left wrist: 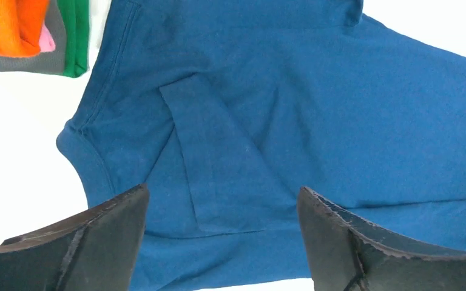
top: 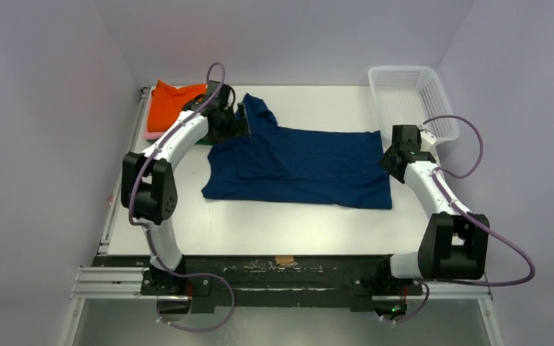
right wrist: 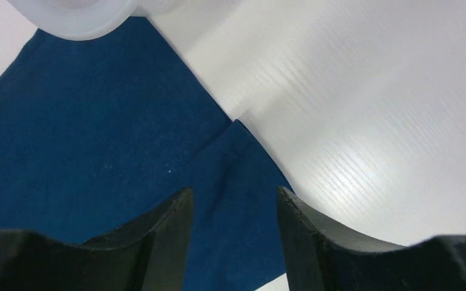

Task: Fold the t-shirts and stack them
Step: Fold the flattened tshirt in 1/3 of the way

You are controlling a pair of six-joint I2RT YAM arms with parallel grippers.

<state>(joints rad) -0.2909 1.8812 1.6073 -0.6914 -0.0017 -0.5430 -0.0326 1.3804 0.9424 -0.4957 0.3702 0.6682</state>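
Observation:
A navy blue t-shirt lies spread on the white table, with one sleeve folded over its body. My left gripper hovers over the shirt's far left corner, by the sleeve and collar. Its jaws stand wide open with nothing between them. My right gripper is at the shirt's right edge, also open, over a corner of blue cloth. A stack of folded t-shirts sits at the far left: orange on top, with pink and green edges showing below.
A white mesh basket stands at the back right corner, just behind the right gripper; its rim shows in the right wrist view. Bare table lies in front of the shirt. Grey walls close in both sides.

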